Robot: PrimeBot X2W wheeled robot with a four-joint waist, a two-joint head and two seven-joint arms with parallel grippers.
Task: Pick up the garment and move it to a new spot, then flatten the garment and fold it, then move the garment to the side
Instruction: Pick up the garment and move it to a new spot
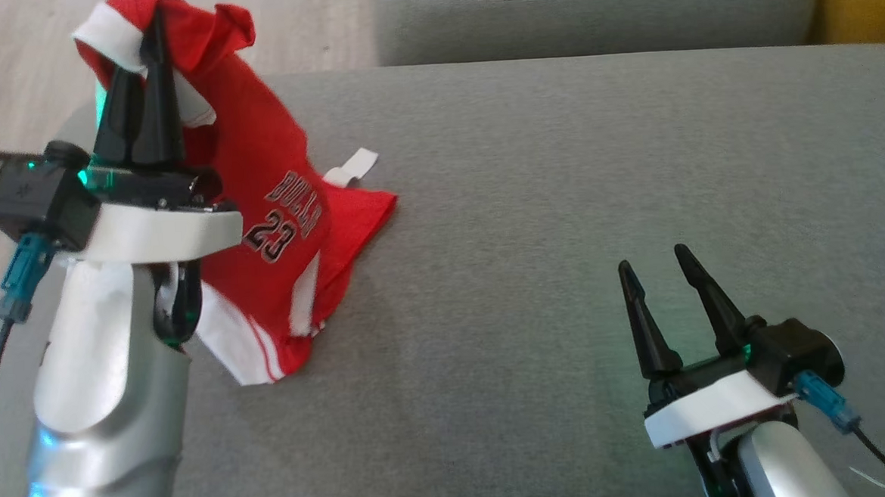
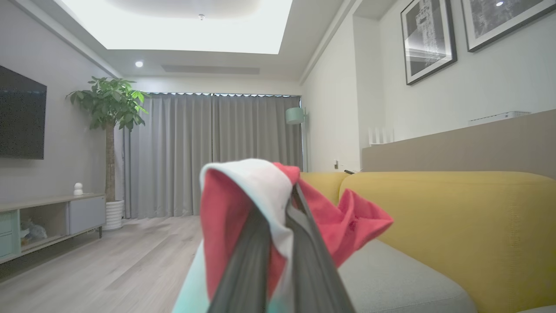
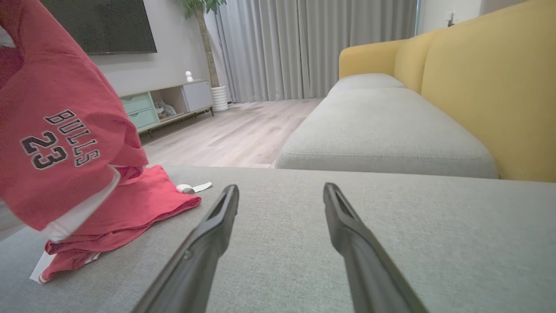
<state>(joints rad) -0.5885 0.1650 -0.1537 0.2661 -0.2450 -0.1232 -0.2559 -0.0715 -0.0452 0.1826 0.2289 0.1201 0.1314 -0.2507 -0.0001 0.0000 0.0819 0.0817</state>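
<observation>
The garment (image 1: 274,212) is a red basketball jersey with white trim and "BULLS 23" on it. My left gripper (image 1: 146,48) is shut on its white-edged top, holding that part up at the left while the lower part still rests on the grey sofa seat (image 1: 561,197). In the left wrist view the fabric (image 2: 243,195) drapes over the closed fingers (image 2: 304,243). From the right wrist, the jersey (image 3: 61,143) hangs at the left. My right gripper (image 1: 659,264) stands open low over the seat at the lower right, holding nothing, well apart from the jersey.
A second grey seat cushion (image 1: 596,5) lies beyond, with a yellow backrest (image 3: 491,82) along the right. Wooden floor (image 1: 17,81) lies past the sofa's left edge. A TV unit (image 3: 169,100) and a potted plant (image 2: 110,108) stand by the far wall.
</observation>
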